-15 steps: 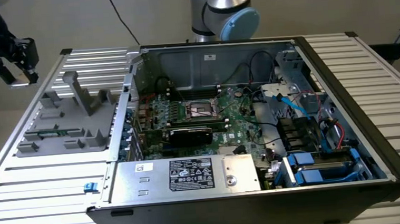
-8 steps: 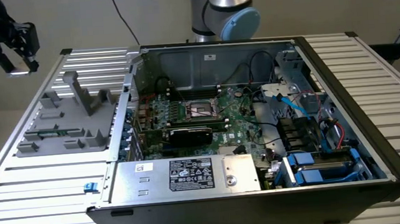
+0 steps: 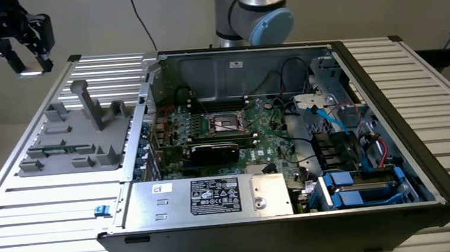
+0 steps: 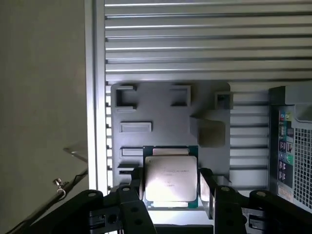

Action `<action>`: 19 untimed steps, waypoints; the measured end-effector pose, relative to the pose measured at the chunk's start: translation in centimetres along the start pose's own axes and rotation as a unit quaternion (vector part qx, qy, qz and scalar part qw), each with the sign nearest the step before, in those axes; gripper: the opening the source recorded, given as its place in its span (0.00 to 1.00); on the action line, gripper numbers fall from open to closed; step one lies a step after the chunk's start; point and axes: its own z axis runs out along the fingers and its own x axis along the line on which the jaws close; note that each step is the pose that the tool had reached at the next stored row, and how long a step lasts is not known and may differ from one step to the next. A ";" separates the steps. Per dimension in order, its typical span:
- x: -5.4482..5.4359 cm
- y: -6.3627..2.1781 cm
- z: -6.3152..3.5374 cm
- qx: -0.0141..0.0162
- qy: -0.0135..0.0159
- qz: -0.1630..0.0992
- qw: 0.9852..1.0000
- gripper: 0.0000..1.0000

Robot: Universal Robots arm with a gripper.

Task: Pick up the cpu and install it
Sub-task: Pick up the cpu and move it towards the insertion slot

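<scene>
The cpu (image 4: 170, 176), a flat square chip with a silver top and green rim, sits between my gripper's (image 4: 171, 192) two black fingers (image 4: 135, 191), which press on its opposite edges. In the exterior view my gripper (image 3: 32, 65) hangs high above the table's far corner at the exterior view's left, with a pale sliver of the cpu (image 3: 34, 70) at its tips. Below it in the wrist view lies the grey holder tray (image 4: 165, 105). The motherboard socket (image 3: 226, 123), with its metal frame, lies inside the open computer case (image 3: 382, 109), well away toward the exterior view's right.
The grey holder tray (image 3: 75, 136) with upright posts lies on the slatted table (image 3: 48, 204) beside the case. A black graphics card (image 3: 215, 151) sits just in front of the socket. Cables and blue drive bays (image 3: 356, 188) crowd the case's other side. The arm's base (image 3: 252, 11) stands behind the case.
</scene>
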 end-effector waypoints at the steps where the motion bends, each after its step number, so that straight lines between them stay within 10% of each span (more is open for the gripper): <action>1: -0.3 0.02 -0.11 0.000 0.000 0.000 1.000 0.55; 19: -6.7 0.19 -1.53 0.000 0.006 0.000 1.000 0.55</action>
